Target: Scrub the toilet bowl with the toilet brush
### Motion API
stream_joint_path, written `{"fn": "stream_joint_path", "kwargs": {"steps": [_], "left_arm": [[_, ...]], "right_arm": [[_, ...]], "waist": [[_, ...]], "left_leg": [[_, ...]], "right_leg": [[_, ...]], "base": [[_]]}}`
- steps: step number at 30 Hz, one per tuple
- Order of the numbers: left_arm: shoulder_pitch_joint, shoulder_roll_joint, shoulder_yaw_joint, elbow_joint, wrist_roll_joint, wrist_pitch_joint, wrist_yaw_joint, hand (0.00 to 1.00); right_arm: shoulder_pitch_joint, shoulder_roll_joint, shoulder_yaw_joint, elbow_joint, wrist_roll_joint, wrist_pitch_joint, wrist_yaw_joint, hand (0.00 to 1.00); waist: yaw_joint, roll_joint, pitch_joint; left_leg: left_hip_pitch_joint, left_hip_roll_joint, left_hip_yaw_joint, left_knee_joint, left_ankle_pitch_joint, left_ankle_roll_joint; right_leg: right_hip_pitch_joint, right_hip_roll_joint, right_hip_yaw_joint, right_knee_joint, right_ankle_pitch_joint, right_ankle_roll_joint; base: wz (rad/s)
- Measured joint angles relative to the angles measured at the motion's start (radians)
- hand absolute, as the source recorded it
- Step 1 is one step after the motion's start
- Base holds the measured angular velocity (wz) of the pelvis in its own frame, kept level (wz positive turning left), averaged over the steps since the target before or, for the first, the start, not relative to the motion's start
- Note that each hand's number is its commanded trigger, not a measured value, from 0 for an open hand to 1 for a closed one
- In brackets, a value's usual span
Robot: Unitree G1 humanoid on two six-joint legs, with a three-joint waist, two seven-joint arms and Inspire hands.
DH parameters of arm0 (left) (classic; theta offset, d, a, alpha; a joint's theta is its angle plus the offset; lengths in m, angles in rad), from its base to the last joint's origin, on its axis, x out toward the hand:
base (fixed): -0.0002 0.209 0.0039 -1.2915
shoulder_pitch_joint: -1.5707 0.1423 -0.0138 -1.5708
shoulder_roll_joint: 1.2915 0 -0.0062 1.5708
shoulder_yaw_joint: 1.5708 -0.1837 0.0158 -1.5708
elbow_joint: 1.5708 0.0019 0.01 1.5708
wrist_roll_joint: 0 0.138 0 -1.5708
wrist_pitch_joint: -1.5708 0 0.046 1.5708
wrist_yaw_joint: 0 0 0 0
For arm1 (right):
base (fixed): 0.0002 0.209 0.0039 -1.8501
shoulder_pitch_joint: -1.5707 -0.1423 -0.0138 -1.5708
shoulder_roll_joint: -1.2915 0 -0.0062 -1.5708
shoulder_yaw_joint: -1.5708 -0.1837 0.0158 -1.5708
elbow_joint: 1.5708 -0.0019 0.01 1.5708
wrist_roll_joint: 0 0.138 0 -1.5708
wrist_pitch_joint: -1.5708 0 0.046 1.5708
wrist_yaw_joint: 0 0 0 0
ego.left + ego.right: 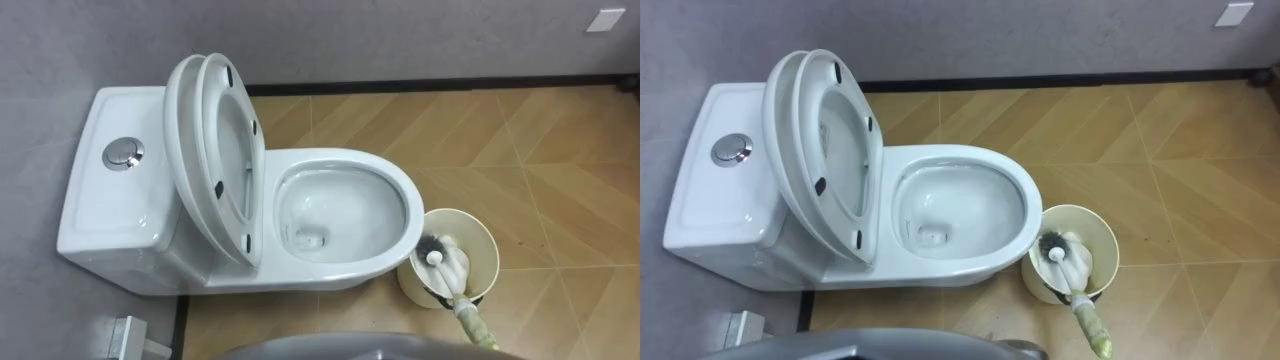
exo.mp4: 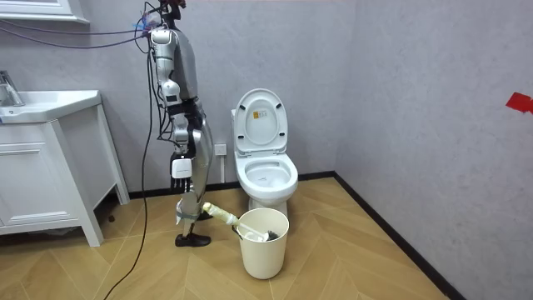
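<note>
A white toilet (image 1: 400,195) stands before me with its seat and lid (image 1: 205,150) raised against the tank; the bowl holds a little water. To the right of the bowl is a cream bin (image 1: 485,240). The toilet brush (image 1: 445,262) rests head-down in the bin, with dark bristles and a pale yellow-green handle (image 1: 472,320) slanting out toward me. In the room view I stand beside the toilet (image 2: 266,179), facing it. My right hand (image 2: 190,211) hangs low at my side, clear of the brush handle (image 2: 221,215).
The tank (image 1: 110,200) with its chrome flush button (image 1: 124,153) lies at my left against the grey wall. A small white fitting (image 1: 130,335) sits on the wall by the tank. A white sink cabinet (image 2: 42,167) stands at the room view's left. Wood floor spreads to the right.
</note>
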Motion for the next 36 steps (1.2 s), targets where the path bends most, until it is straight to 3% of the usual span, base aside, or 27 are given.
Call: {"fn": "stream_joint_path", "kwargs": {"steps": [7, 24, 36], "left_arm": [[0.000, 0.001, 0.000, -0.005, 0.006, 0.000, 0.000, 0.00], [0.006, 0.003, 0.019, -0.037, 0.043, -0.020, 0.077, 0.00], [0.006, 0.005, 0.032, -0.037, 0.046, -0.067, 0.142, 0.00]], "right_arm": [[-0.001, -0.001, -0.001, -0.022, -0.006, -0.001, -0.010, 0.00], [0.022, -0.001, -0.085, -0.071, -0.004, -0.037, -0.174, 0.00], [0.026, -0.002, -0.167, -0.140, 0.010, -0.142, -0.311, 0.00]], "waist": [[-0.001, 0.001, 0.0003], [-0.004, 0.004, 0.0015], [-0.007, 0.001, 0.0008]], "left_leg": [[-0.001, 0.000, 0.000, 0.003, -0.003, 0.000], [0.002, -0.001, -0.001, 0.003, -0.003, 0.000], [-0.004, -0.001, 0.000, 0.001, -0.003, 0.000]], "right_leg": [[0.001, 0.000, 0.000, -0.001, -0.002, 0.000], [0.003, 0.000, 0.005, -0.001, -0.002, 0.000], [-0.002, 0.001, 0.009, -0.004, -0.002, 0.000]], "base": [[0.00], [0.00], [0.00]]}}
